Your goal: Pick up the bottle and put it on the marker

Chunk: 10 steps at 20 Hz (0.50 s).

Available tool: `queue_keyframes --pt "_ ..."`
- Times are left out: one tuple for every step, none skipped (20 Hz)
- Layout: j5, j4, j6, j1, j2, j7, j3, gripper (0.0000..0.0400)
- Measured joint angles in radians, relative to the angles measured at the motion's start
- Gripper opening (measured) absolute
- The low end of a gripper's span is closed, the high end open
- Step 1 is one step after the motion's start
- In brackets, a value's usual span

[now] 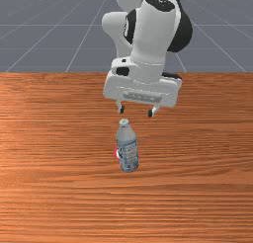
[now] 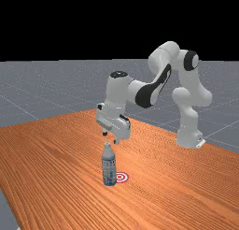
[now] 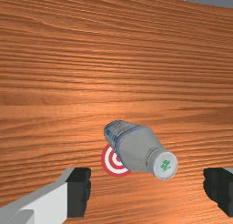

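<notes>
The claw (image 1: 136,111) is wide open with nothing in its grip, above the bottle's top and off to the arm's side of it. The cap (image 3: 164,165) lies out ahead of the line between the fingers (image 3: 79,192), so dropping straight down could miss the bottle, and reaching across while low could knock it. Next comes the shoulder (image 3: 139,148): it tapers, so closing there may let the pads ride up and slip; the straighter body looks the safer hold. The bottle (image 2: 109,167) stands upright on the table (image 2: 60,177), tall and narrow, so a finger touching one side first would likely tip it. The marker (image 2: 122,177) is just beside its base. With so short a shift, too little lift could drag the base, overshoot is easy, and letting go high or tilted could topple it.
</notes>
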<state>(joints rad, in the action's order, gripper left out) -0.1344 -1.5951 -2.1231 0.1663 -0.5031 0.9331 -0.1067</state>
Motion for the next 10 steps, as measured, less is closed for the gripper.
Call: queue_keyframes --pt "0.0 -0.001 -0.004 0.0 -0.001 -0.001 0.001 0.038" --pt "0.001 -0.002 -0.007 0.0 -0.003 -0.002 0.001 0.0388" --pt "0.002 -0.002 -0.009 -0.001 -0.007 -0.005 0.003 0.0393" --pt "0.006 -0.002 -0.01 -0.003 -0.014 -0.007 0.004 0.0396" --pt "0.008 -0.003 -0.012 -0.005 -0.022 -0.01 0.005 0.0397" --pt "0.011 -0.003 -0.014 -0.008 -0.03 -0.012 0.006 0.0398" --pt "0.014 -0.004 -0.016 -0.011 -0.039 -0.014 0.006 0.0399" --pt "0.015 -0.005 -0.017 -0.013 -0.046 -0.016 0.006 0.0399" --pt "0.015 -0.006 -0.017 -0.014 -0.05 -0.017 0.005 0.04" --pt "0.016 -0.006 -0.017 -0.016 -0.053 -0.018 0.005 0.04"
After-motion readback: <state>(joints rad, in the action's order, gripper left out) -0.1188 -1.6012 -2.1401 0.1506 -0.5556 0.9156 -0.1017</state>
